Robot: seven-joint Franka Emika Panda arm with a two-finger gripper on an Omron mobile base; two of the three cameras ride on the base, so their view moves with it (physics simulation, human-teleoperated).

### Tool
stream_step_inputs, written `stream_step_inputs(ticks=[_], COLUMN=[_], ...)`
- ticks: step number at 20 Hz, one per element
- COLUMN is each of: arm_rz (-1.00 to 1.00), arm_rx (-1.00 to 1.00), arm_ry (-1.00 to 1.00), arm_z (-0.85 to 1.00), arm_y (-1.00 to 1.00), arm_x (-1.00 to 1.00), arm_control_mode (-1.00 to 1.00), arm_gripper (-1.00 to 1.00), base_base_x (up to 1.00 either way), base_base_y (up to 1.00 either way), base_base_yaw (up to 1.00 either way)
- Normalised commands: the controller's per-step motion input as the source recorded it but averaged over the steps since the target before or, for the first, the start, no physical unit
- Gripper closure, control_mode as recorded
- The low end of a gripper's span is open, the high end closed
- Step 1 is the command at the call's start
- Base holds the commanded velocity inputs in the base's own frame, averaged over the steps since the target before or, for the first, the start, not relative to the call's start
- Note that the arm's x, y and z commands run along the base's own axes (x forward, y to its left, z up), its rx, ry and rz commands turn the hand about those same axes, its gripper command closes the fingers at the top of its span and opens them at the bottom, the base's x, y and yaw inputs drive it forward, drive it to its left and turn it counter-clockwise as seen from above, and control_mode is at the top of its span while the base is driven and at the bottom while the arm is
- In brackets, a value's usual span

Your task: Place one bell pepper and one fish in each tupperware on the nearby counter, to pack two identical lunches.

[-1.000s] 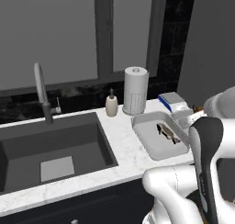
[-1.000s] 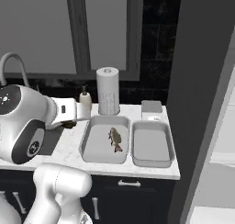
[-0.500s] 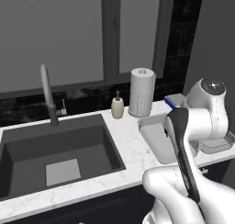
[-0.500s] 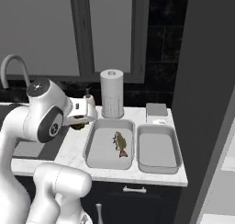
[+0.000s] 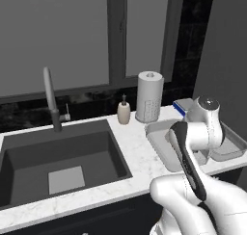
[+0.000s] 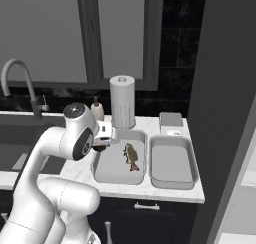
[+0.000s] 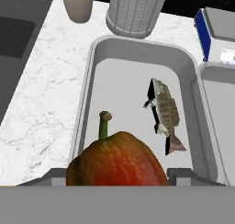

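The jaws are clamped on a red bell pepper (image 7: 117,159) above the left tupperware (image 7: 92,67) holding a fish (image 7: 164,110). Next, I think, lower it and let go.

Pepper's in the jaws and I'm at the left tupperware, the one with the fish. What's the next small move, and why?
Probably ease the gripper forward over the left tupperware, then open. The bell pepper hangs at its near rim, the fish lies to the right, and the floor left of it is bare.
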Motion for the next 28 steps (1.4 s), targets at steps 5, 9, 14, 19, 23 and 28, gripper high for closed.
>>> stream_step_inputs(ticks=[5,9,14,19,23,28], arm_rz=[0.0,0.0,0.0,0.0,0.0,0.03], arm_rx=[0.03,0.03,0.02,0.0,0.0,-0.03], arm_ry=[0.0,0.0,0.0,0.0,0.0,-0.12], arm_z=[-0.63,-0.56,-0.46,-0.65,-0.46,0.52], arm_y=[-0.18,-0.16,-0.09,0.05,0.0,0.11], arm_x=[0.57,0.49,0.48,0.38,0.25,-0.58], arm_control_mode=[-1.0,-1.0,-1.0,-1.0,-1.0,-1.0], arm_gripper=[1.0,1.0,1.0,-1.0,-1.0,-1.0], base_base_x=[0.0,0.0,0.0,0.0,0.0,0.0], base_base_y=[0.0,0.0,0.0,0.0,0.0,0.0], base_base_yaw=[0.0,0.0,0.0,0.0,0.0,0.0])
